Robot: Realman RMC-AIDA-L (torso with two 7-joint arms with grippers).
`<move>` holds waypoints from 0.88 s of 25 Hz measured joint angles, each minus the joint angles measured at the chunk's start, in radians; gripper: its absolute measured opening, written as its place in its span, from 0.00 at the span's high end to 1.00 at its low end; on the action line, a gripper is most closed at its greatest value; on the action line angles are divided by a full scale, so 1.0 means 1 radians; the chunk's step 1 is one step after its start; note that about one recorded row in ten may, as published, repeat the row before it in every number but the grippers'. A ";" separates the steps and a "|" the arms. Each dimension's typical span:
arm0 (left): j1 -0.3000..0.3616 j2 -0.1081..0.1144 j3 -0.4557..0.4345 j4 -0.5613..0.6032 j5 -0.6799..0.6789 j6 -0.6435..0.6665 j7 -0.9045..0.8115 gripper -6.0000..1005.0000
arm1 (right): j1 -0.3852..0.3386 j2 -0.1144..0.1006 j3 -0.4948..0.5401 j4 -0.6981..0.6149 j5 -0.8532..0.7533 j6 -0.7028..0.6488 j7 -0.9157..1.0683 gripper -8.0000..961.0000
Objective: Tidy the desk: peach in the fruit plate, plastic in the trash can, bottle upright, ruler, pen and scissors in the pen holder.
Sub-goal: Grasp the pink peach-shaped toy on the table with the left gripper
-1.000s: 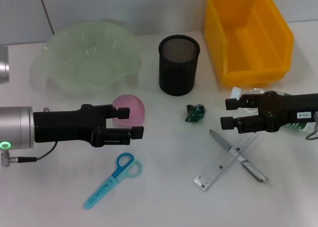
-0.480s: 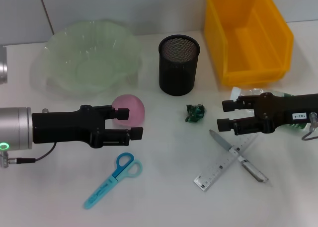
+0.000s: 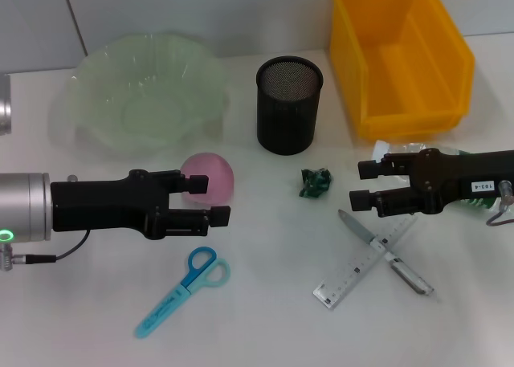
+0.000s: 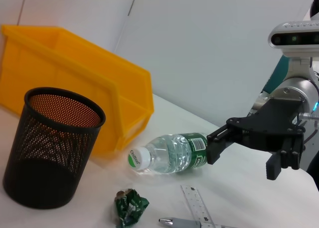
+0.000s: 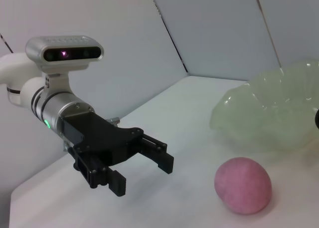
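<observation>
The white desk [image 3: 265, 254] carries nine things. Along its far edge stand the pale green fruit plate [image 3: 140, 94], the black mesh pen holder [image 3: 289, 104] and the yellow trash can [image 3: 401, 58]. Nearer in, the pink peach [image 3: 209, 177] sits just in front of the plate, and the dark green plastic wad [image 3: 316, 182] lies in front of the pen holder. The bottle [image 4: 172, 153] lies on its side (cap toward the pen holder). The scissors [image 3: 185, 291] lie nearest, and the pen [image 3: 385, 250] crosses the ruler [image 3: 361, 267].
</observation>
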 joint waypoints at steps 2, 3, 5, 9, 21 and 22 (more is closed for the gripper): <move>0.000 0.000 0.000 0.001 0.000 0.002 0.000 0.20 | 0.000 0.000 0.000 0.000 0.001 0.000 0.000 0.15; 0.000 0.000 0.000 0.001 0.000 0.002 0.000 0.20 | 0.000 0.000 0.001 0.000 0.001 0.000 0.000 0.15; 0.000 0.000 0.000 0.001 0.000 0.002 0.000 0.20 | 0.000 0.001 0.001 0.000 0.001 0.000 0.000 0.15; 0.001 0.000 0.000 0.002 0.000 0.002 0.000 0.20 | -0.001 0.001 0.002 0.000 0.000 0.000 0.001 0.15; -0.001 0.000 0.000 0.008 0.002 0.001 0.001 0.20 | 0.000 0.001 0.000 0.000 0.000 0.000 0.004 0.15; -0.001 -0.001 0.000 0.008 0.002 0.001 0.001 0.20 | 0.000 0.001 0.000 0.000 0.001 0.000 0.004 0.15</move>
